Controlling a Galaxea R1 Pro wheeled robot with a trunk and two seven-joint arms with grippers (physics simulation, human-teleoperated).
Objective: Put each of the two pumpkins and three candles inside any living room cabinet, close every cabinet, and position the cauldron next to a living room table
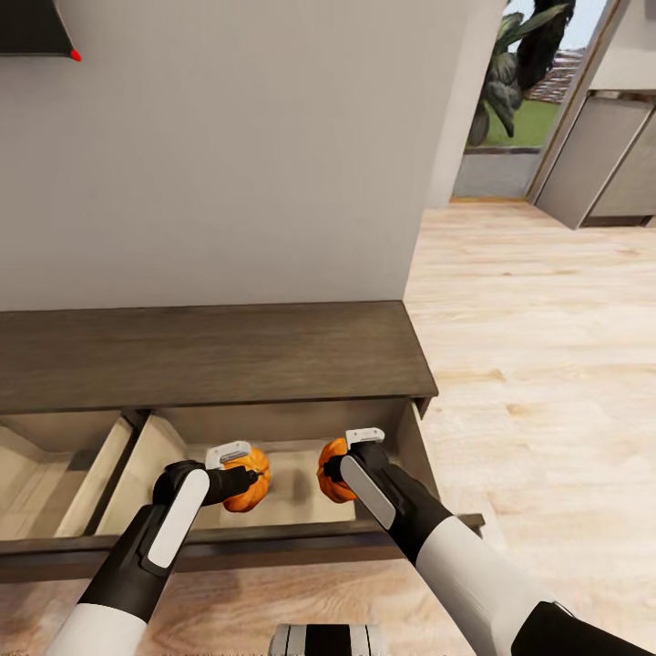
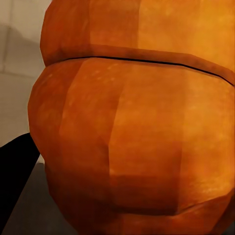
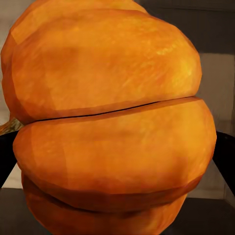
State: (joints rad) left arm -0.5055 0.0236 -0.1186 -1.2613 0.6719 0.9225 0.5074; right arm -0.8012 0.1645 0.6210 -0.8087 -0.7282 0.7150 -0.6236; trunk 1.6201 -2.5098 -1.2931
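Observation:
The dark-brown cabinet (image 1: 210, 351) stands against the wall with two drawers pulled out, showing pale beige insides. My left gripper (image 1: 244, 483) is shut on an orange pumpkin (image 1: 251, 488) held over the right-hand open drawer (image 1: 292, 497). My right gripper (image 1: 335, 474) is shut on the second pumpkin (image 1: 330, 472), also over that drawer, a little to the right. Up close, the left wrist view has its pumpkin (image 2: 137, 127) with one dark finger at the left. The right wrist view has its pumpkin (image 3: 107, 122) with a dark finger (image 3: 226, 156) at each side.
The left open drawer (image 1: 46, 483) is beside the right one. A grey wall rises behind the cabinet. Light wood floor (image 1: 538, 364) stretches to the right toward grey kitchen units (image 1: 601, 155) and a window with a plant (image 1: 515, 64). A dark object with a red dot (image 1: 36, 27) hangs at upper left.

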